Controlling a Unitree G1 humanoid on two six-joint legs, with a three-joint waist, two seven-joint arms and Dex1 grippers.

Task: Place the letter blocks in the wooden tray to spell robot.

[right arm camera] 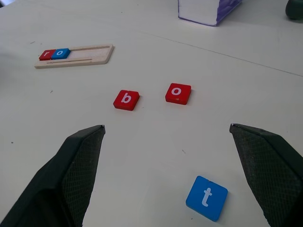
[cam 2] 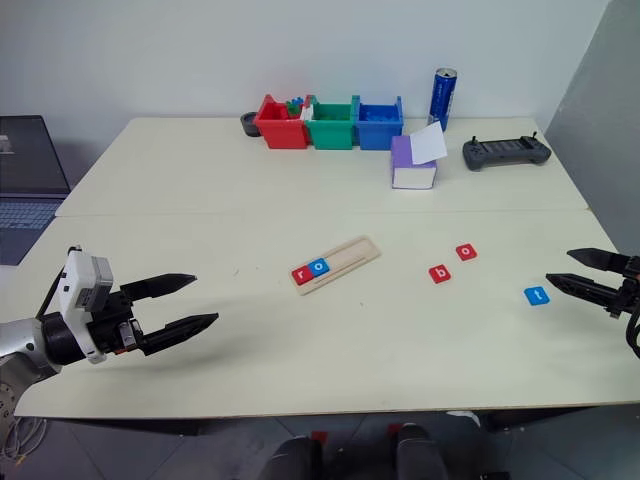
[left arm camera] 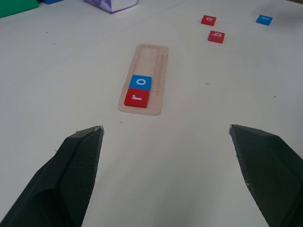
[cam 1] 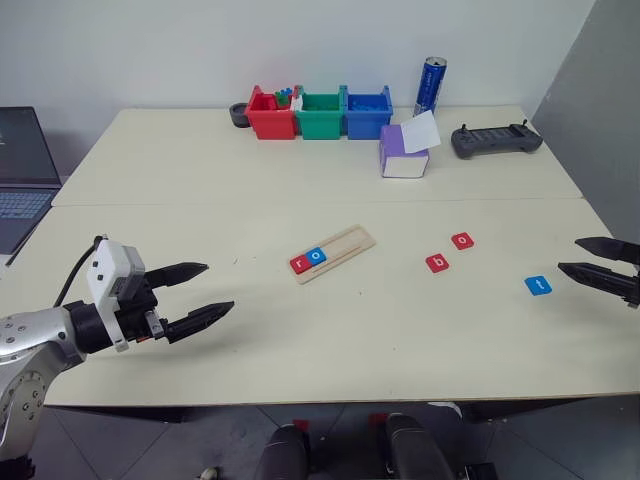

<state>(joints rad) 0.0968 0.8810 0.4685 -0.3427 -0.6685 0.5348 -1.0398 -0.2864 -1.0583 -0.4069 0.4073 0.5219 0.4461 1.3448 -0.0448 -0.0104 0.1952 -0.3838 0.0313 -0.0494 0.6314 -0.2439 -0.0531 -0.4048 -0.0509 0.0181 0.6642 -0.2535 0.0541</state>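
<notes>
The wooden tray (cam 1: pixel 334 253) lies slanted at the table's middle, with a red "r" block (cam 1: pixel 300 264) and a blue "o" block (cam 1: pixel 316 256) side by side at its near-left end. To its right on the table lie a red "b" block (cam 1: pixel 437 263), a red "o" block (cam 1: pixel 462 240) and a blue "t" block (cam 1: pixel 538 285). My left gripper (cam 1: pixel 208 290) hovers open at the near left, well short of the tray. Over at the right edge, just beyond the "t" block, my right gripper (cam 1: pixel 575 256) is open and holds nothing.
Red (cam 1: pixel 270 115), green (cam 1: pixel 321 114) and blue bins (cam 1: pixel 367 112) stand in a row at the back, with a blue can (cam 1: pixel 430 85), a purple-and-white box (cam 1: pixel 403 152) and a dark controller (cam 1: pixel 496 139) to their right. A laptop (cam 1: pixel 22 175) sits at the far left.
</notes>
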